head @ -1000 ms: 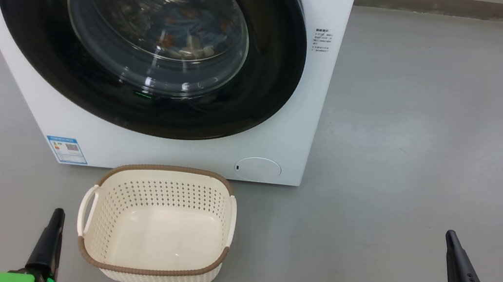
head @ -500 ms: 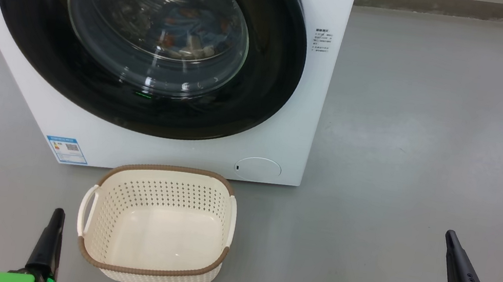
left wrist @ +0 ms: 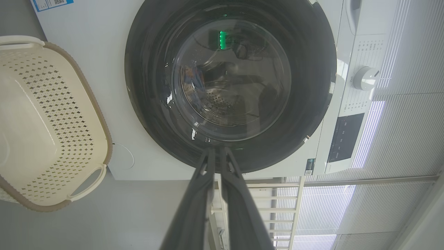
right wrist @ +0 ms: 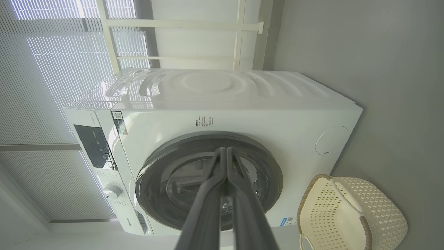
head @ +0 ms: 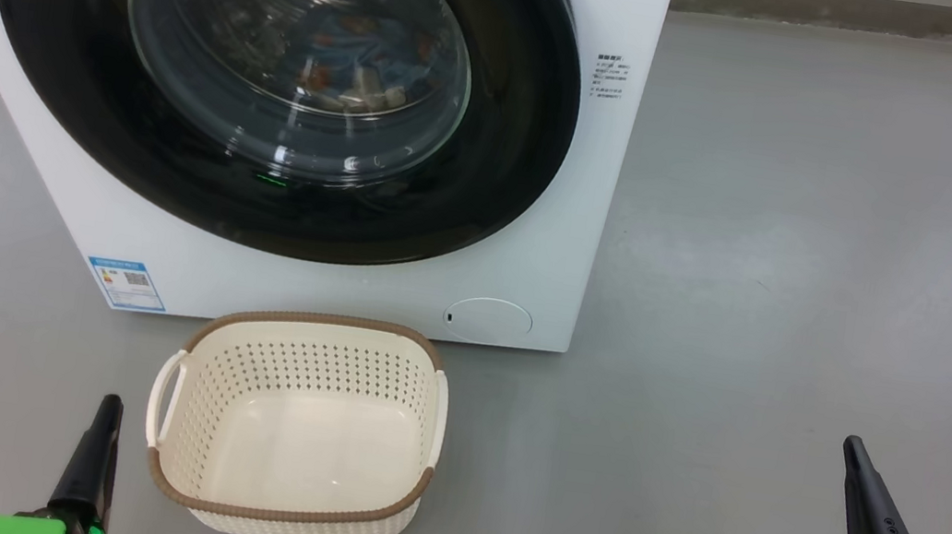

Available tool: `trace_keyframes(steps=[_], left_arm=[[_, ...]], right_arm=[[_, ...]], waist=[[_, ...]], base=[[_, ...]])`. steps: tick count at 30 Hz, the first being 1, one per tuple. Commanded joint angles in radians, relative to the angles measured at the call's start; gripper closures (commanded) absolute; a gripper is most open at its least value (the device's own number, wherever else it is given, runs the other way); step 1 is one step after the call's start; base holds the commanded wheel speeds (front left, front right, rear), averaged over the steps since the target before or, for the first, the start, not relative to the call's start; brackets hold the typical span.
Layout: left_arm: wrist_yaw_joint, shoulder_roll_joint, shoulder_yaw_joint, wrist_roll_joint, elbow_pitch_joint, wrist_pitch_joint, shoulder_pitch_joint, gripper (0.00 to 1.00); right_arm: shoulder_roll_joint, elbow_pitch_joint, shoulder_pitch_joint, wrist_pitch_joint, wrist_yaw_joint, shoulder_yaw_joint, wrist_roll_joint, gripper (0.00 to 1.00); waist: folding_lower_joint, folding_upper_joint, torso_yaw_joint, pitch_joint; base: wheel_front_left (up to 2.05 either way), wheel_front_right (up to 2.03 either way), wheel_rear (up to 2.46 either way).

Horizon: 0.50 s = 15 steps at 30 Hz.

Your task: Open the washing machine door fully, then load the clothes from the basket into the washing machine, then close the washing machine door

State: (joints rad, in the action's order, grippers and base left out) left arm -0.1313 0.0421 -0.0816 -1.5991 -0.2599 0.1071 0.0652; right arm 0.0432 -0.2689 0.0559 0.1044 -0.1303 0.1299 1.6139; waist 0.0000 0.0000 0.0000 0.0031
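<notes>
Nothing moved: door (head: 515, 123) shut, clothes (head: 359, 69) inside, basket (head: 310, 317) empty

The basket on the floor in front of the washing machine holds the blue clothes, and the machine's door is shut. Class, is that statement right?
Not quite. The basket holds nothing: the head view shows its bare bottom. The blue clothes lie inside the washing machine, seen through the glass of the washing machine door. The rest stands: the basket sits on the floor in front of the machine, and the door is shut.
</notes>
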Motion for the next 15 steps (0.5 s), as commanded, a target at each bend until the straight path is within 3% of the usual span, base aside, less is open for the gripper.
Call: trace_keyframes(steps=[1,15], left_arm=[[0.001,0.008,-0.033,-0.009,0.015,0.007,0.043,1.0],[0.001,0.008,-0.033,-0.009,0.015,0.007,0.043,1.0]], right_arm=[[0.01,0.024,0.052,0.006,0.0,-0.02,-0.002,1.0],[0.01,0.024,0.052,0.007,0.0,-0.019,-0.003,1.0]], waist=[[0.0,0.0,0.0,0.0],[0.0,0.0,0.0,0.0]], base=[[0.0,0.0,0.0],[0.0,0.0,0.0]])
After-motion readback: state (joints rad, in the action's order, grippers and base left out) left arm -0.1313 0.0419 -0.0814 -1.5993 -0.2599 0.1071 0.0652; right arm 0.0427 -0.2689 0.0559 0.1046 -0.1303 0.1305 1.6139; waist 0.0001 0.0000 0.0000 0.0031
